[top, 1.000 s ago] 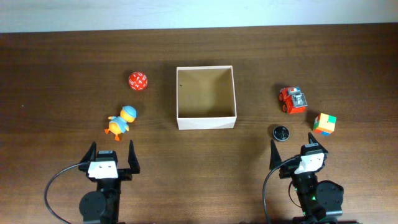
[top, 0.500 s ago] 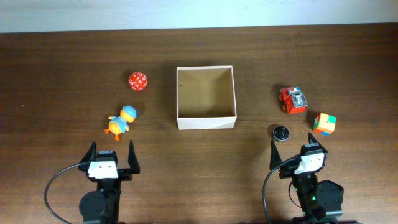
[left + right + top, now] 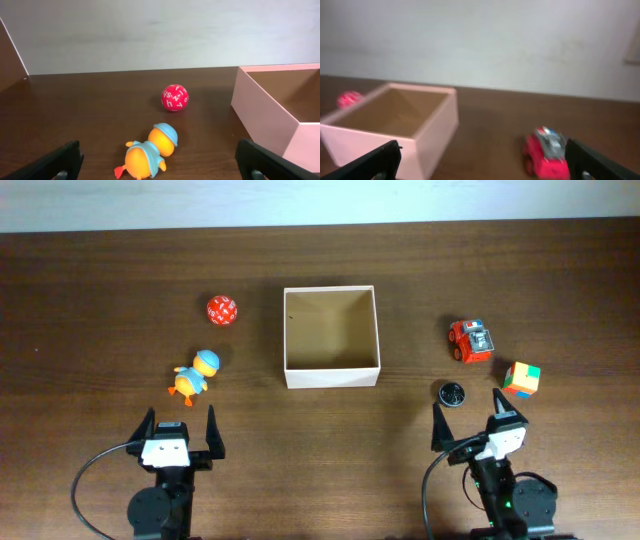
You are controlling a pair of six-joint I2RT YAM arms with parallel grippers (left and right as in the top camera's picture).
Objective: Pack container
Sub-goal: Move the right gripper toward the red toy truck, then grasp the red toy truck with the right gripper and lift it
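White characters cover the red ball, none legible.

One camera looks straight down on my whole table from high above, while my two wrist cameras sit low, facing the far wall — the left near the duck and red ball, the right near the red car — both catching the container.

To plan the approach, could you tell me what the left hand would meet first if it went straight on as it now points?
Probably the toy duck, lying just ahead of the left hand; the red ball sits farther back.
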